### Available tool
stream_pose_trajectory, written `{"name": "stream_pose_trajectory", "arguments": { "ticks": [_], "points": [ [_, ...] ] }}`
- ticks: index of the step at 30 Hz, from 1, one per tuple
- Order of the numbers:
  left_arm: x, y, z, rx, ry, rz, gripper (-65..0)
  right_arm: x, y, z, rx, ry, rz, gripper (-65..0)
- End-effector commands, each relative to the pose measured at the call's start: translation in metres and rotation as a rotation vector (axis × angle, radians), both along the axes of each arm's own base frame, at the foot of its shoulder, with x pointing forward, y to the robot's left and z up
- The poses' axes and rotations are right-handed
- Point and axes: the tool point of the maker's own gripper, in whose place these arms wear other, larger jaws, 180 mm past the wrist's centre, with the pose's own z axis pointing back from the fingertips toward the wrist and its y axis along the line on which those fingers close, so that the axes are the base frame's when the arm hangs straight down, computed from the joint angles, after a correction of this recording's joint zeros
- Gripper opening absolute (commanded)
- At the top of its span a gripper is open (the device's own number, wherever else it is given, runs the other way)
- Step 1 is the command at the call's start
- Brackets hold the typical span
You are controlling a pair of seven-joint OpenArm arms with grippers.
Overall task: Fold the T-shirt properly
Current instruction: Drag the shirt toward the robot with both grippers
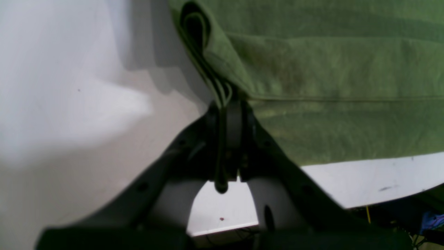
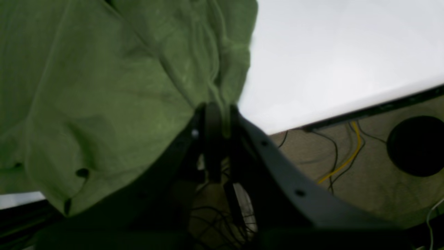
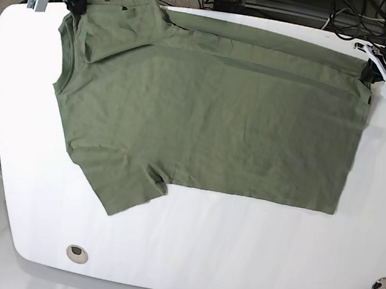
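Observation:
The olive-green T-shirt point(image 3: 205, 110) lies spread on the white table point(image 3: 235, 251), neck to the left and hem to the right, with its far edge folded over in a band. My left gripper point(image 3: 370, 71) is at the far right hem corner. In the left wrist view the left gripper point(image 1: 229, 104) is shut on the layered cloth edge of the T-shirt point(image 1: 329, 86). My right gripper point(image 3: 74, 4) is at the far left sleeve and shoulder. In the right wrist view the right gripper point(image 2: 218, 114) is shut on bunched cloth of the T-shirt point(image 2: 104, 86).
The near sleeve point(image 3: 126, 185) lies flat toward the front. Round fittings sit in the table at the front left point(image 3: 76, 251) and front right point(image 3: 380, 284). Cables point(image 2: 347, 156) and a black round object point(image 2: 416, 146) lie on the floor beyond the far table edge.

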Motion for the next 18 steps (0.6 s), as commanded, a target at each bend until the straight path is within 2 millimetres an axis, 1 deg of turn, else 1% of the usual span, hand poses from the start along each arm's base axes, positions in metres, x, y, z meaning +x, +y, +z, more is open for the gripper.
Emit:
{"name": "stream_pose_trajectory", "arguments": {
  "ticks": [1,5,7,8,9,18],
  "points": [
    [-0.068,0.017,-0.032,0.119,0.327,-0.011,-65.0,0.015,-0.007,0.010,-0.027,-0.043,0.007,-65.0],
    [-0.080,0.010,-0.036,0.101,0.347,-0.005,-65.0,0.030,-0.011,0.014,-0.038,-0.068,0.019,-65.0],
    [-0.082,0.007,-0.038,0.093,0.351,-0.002,-65.0,0.032,-0.013,0.013,-0.058,-0.059,0.028,-65.0],
    [-0.087,0.007,-0.038,0.093,0.361,-0.003,-65.0,0.034,-0.014,0.013,-0.068,-0.059,0.032,-65.0],
    [-0.089,0.007,-0.039,0.092,0.366,-0.002,-65.0,0.035,-0.015,0.012,-0.075,-0.056,0.033,-65.0],
    [-0.089,0.007,-0.039,0.092,0.366,-0.002,-65.0,0.034,-0.015,0.011,-0.079,-0.051,0.035,-65.0]
  ]
}}
